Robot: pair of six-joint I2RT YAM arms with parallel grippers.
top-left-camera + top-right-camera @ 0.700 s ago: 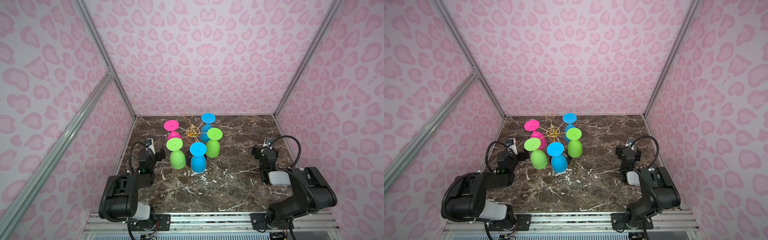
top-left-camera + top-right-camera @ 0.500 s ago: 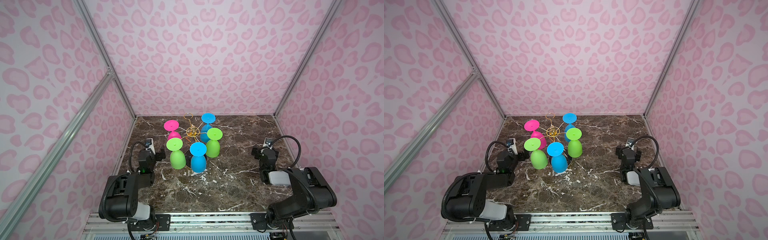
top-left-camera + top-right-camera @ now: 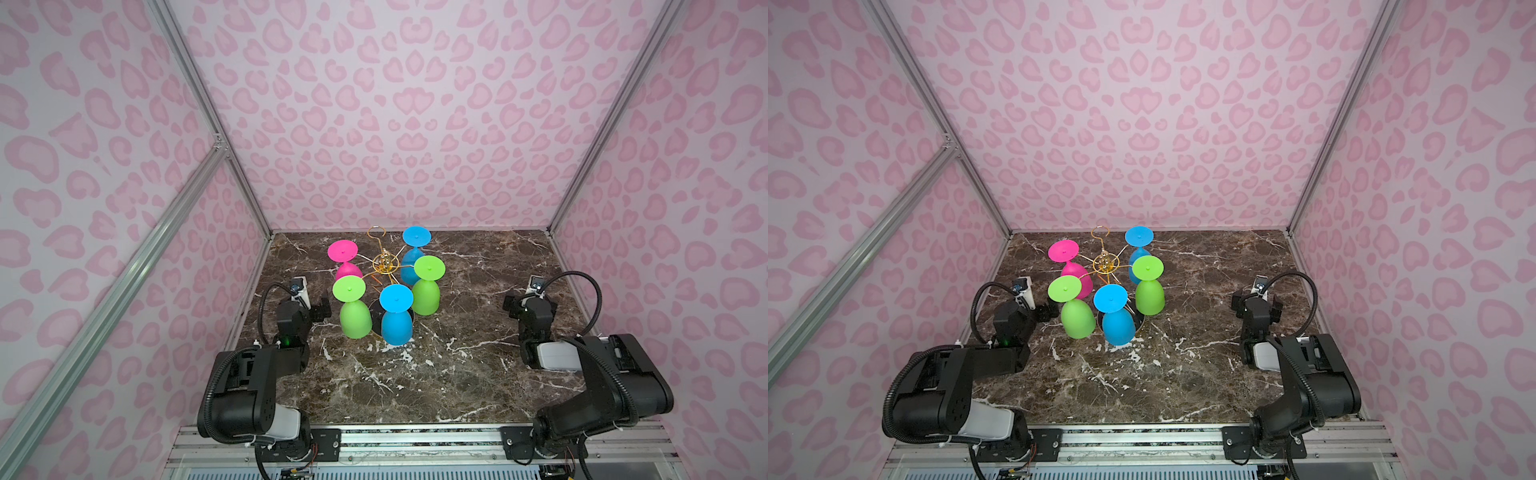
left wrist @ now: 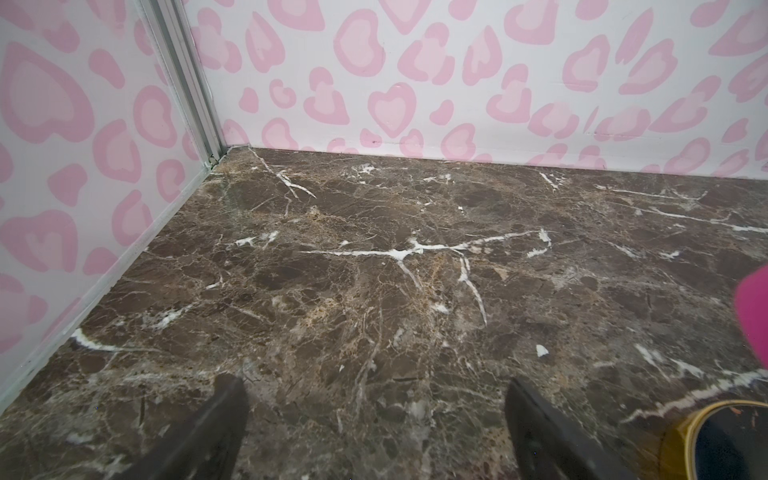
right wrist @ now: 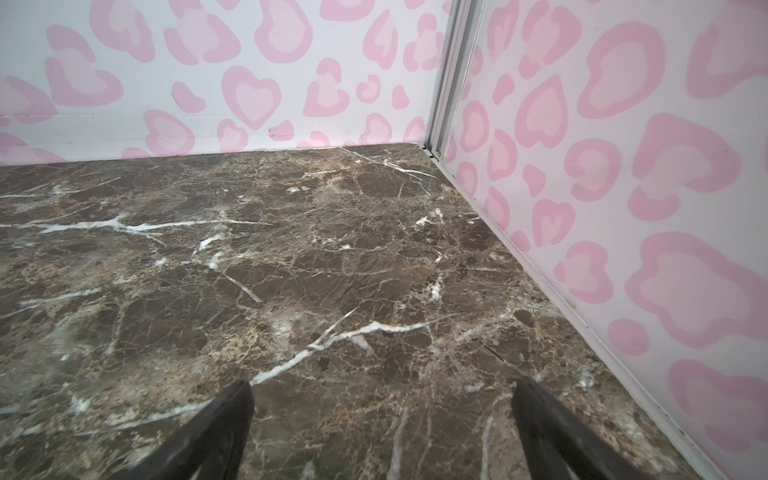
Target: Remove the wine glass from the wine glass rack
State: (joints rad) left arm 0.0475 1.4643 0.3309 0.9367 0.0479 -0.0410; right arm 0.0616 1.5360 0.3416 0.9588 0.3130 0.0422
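the gold wine glass rack (image 3: 384, 262) stands at the far side of the marble table (image 3: 436, 374), a bit left of the middle. a pink wine glass (image 3: 343, 254), two green wine glasses (image 3: 354, 318) and two blue wine glasses (image 3: 397, 322) hang on it upside down. the left gripper (image 4: 374, 384) sits near the rack and the right gripper (image 5: 383, 385) far off to the right. both have their fingers wide apart and hold nothing.

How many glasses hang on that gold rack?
5, all upside down on the rack: pink glass, far left; far blue glass, far right; right green glass; left green glass; near blue glass, front. Rear loop empty; none seems hidden.
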